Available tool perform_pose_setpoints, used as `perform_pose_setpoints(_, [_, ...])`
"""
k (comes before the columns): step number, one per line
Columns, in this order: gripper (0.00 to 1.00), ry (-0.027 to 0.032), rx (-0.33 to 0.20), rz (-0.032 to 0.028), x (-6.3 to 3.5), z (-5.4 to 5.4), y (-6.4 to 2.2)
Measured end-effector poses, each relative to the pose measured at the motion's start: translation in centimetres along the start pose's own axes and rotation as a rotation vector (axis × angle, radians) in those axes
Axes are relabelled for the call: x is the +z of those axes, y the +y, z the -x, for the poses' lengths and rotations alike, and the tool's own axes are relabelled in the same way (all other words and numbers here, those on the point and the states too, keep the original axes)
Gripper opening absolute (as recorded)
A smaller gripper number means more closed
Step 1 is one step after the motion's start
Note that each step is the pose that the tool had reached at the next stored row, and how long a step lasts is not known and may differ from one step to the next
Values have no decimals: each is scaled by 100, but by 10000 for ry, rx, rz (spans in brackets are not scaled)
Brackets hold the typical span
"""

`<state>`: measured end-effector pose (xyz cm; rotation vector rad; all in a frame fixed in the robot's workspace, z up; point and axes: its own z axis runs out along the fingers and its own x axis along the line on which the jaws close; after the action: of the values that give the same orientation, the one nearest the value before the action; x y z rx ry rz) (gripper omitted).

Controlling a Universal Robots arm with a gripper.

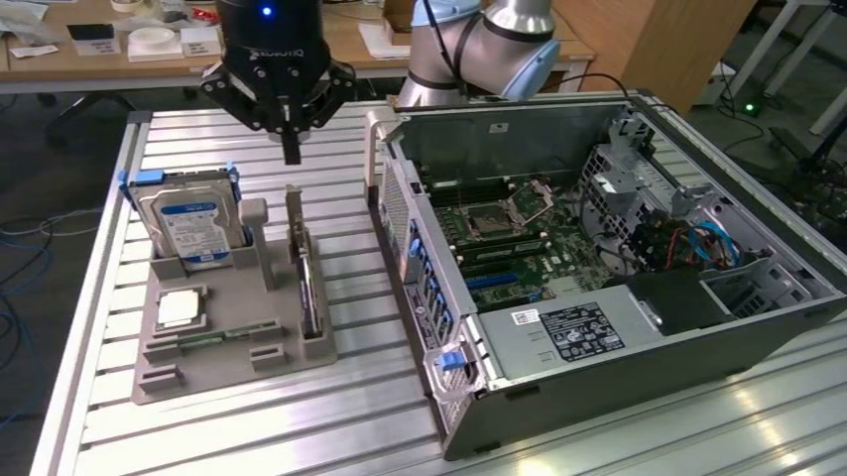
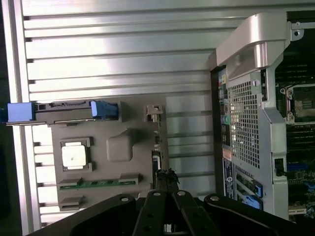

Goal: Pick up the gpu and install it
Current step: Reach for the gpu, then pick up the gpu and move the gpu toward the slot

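Observation:
The gpu (image 1: 303, 266) is a thin dark card standing on edge in a slot of the grey holder tray (image 1: 302, 355), its metal bracket end toward the back. My gripper (image 1: 293, 151) hangs above the far end of the card, apart from it, fingers shut together with nothing between them. In the wrist view the gpu (image 2: 157, 147) appears edge-on as a narrow strip, and the gripper (image 2: 166, 181) shows its shut fingertips over one end of that strip.
A hard drive (image 1: 193, 224) with blue rails stands upright in the tray, with a processor chip (image 1: 179, 307) lying flat and a green memory stick (image 1: 212, 338) standing on edge. The open computer case (image 1: 741, 327) lies at the exterior view's right, motherboard (image 1: 523, 238) exposed. The table is slatted aluminium (image 1: 265, 426).

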<state>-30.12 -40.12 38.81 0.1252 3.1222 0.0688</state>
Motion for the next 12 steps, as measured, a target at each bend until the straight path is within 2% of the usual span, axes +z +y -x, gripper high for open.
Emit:
perform_pose_setpoints(6, [11, 8, 4, -2, 4, -166, -14])
perform_pose_setpoints(12, [11, 9, 4, -1, 3, -172, -17])
